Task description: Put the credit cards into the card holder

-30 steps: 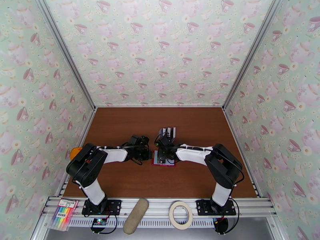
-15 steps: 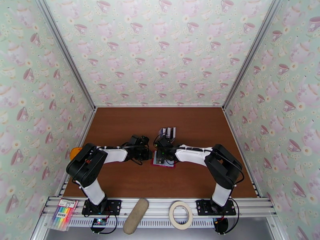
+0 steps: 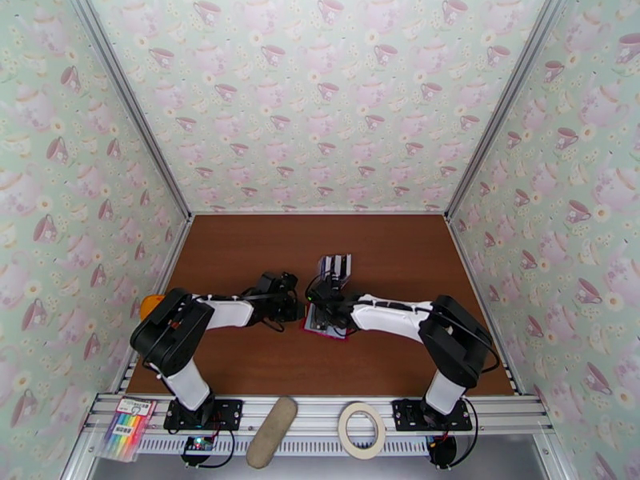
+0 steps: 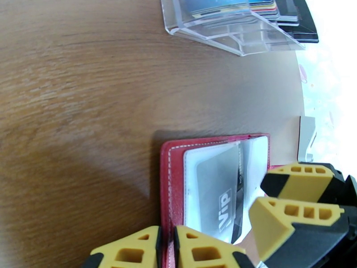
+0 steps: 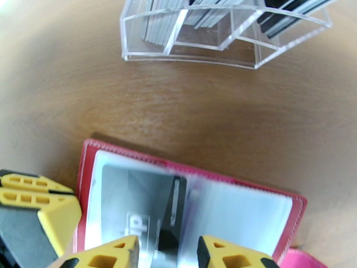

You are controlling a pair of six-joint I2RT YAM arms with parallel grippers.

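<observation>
Red folding card holder (image 4: 172, 184) lies open, clear sleeves up, on the brown wooden table (image 3: 240, 258), just on the near side of the clear acrylic rack (image 3: 336, 264) that holds the stacked credit cards (image 4: 214, 4). Your left gripper (image 4: 167, 249) is clamped tight on its red border. A grey "VIP" card with a black stripe (image 5: 129, 197) sits in the sleeve on that gripper's side; your right gripper (image 5: 167, 251) straddles its dark end, jaws partway apart, and you cannot tell whether it pinches the card.
</observation>
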